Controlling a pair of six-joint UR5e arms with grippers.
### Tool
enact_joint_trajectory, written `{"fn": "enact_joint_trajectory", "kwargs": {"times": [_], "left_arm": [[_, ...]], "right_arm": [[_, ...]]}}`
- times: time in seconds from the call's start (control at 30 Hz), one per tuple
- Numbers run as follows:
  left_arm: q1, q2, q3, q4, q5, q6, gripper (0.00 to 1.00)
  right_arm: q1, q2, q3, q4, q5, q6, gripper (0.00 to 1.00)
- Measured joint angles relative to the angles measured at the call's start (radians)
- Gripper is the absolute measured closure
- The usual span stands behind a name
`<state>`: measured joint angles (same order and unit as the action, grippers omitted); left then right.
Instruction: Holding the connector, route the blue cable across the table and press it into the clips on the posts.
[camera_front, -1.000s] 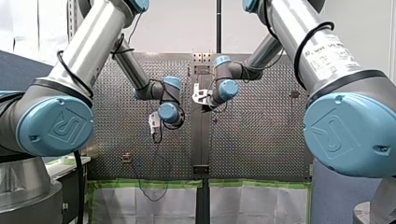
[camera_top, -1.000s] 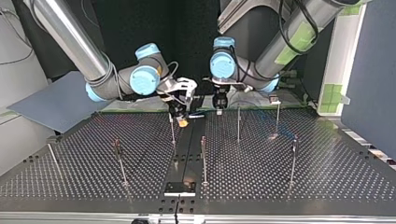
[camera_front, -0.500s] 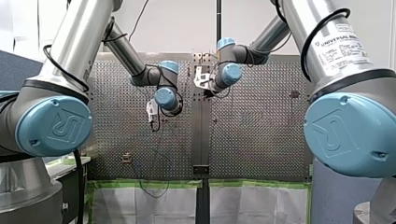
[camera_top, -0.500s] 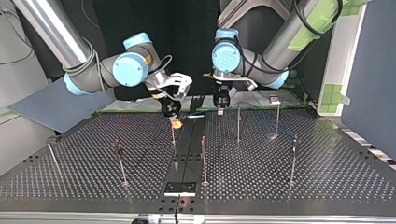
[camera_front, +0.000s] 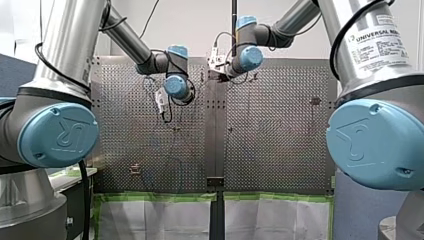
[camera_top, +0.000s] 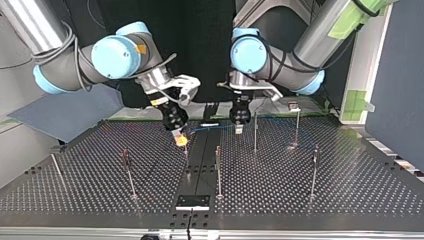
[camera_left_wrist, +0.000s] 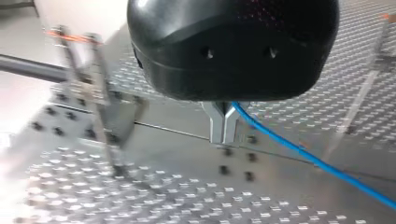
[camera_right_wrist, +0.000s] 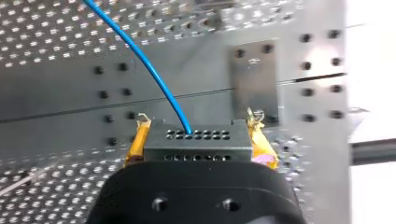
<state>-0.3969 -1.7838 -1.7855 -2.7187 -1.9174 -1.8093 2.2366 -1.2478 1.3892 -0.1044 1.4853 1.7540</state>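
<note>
1. My right end effector (camera_right_wrist: 197, 136) is clamped on the grey rectangular connector block with rows of small holes (camera_right_wrist: 196, 145). Its yellow pads (camera_right_wrist: 137, 142) press on the block's two short sides.
2. The thin blue cable (camera_right_wrist: 149, 70) leaves a hole in the connector's face and curves up and away over the perforated metal desk (camera_right_wrist: 56, 51).
3. In the top view this end effector (camera_top: 178, 136) hangs tilted above the left edge of the desk's dark central strip (camera_top: 200, 165), clear of the surface.
4. My left end effector (camera_left_wrist: 223, 127) has its metal fingers (camera_left_wrist: 217, 123) pressed together on the blue cable (camera_left_wrist: 303, 156), which comes out at their side and runs off low over the desk.
5. In the top view it (camera_top: 239, 125) points straight down just right of the central strip, and the cable (camera_top: 215, 127) spans the strip between the two end effectors.
6. Thin upright metal posts (camera_top: 255, 132) stand on the desk (camera_top: 325, 200) on both sides of the strip. The cable sits in none of them that I can see.
</note>
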Motion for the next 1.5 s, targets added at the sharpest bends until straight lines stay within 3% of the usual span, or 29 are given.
{"fn": "enact_joint_trajectory", "kwargs": {"times": [0.37,0.67,1.13,1.5], "left_arm": [[0.014,0.096,0.053,-0.022,0.013,-0.004,1.0],[0.021,0.122,0.061,-0.004,0.034,-0.001,1.0],[0.038,0.047,0.078,0.027,0.067,-0.004,1.0],[0.077,-0.037,0.161,0.021,0.112,-0.023,1.0]], "right_arm": [[-0.011,-0.082,0.0,0.0,-0.025,0.015,1.0],[-0.025,-0.035,-0.002,-0.006,-0.034,0.014,1.0],[-0.064,0.0,-0.039,-0.01,-0.076,0.019,1.0],[-0.085,0.048,-0.09,-0.01,-0.093,0.02,1.0]]}}
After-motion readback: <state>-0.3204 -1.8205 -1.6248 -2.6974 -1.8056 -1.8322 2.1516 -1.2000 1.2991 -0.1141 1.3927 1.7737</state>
